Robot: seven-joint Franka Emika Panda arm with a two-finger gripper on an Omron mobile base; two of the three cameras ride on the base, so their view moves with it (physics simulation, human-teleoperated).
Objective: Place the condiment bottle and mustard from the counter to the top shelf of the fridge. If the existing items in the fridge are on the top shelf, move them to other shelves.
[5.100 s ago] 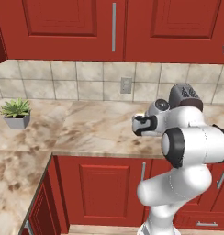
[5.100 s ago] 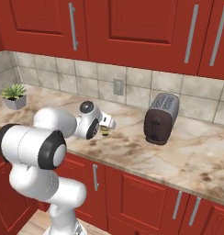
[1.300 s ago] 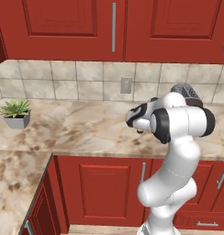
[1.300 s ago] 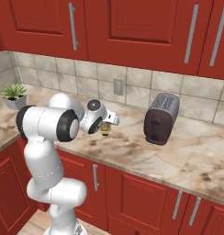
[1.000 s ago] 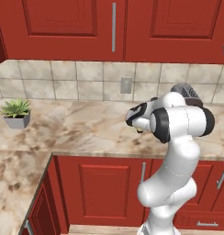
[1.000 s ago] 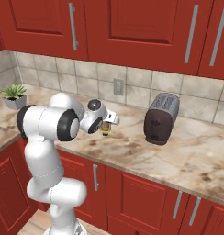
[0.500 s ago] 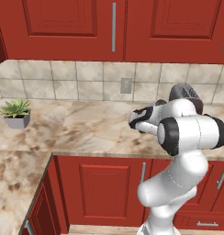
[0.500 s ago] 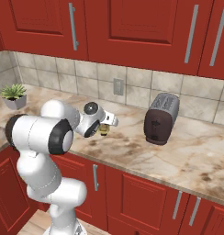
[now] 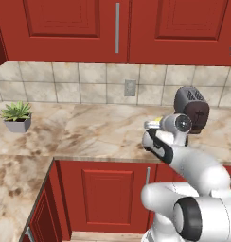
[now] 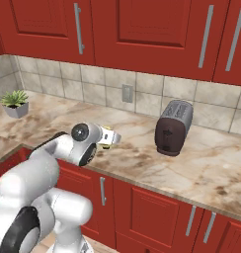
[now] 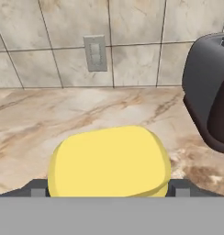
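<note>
While no label or writing could be read, the mustard [image 11: 109, 160] was held above the counter [image 11: 54, 114], between the closed fingers of the gripper [image 11: 109, 190], toaster [image 11: 210, 92] to its right, wall outlet [image 11: 95, 53] behind.

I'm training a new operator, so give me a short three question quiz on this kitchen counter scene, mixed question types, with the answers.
1. True or false: the gripper is open, one fingertip on each side of the mustard.
2. Which appliance stands on the counter right of the wall outlet in the right base view?
A. kettle
B. toaster
C. blender
3. Fill in: near the counter's left end sits a small potted ____.

Key: 1 false; 2 B, the toaster; 3 plant.
</note>
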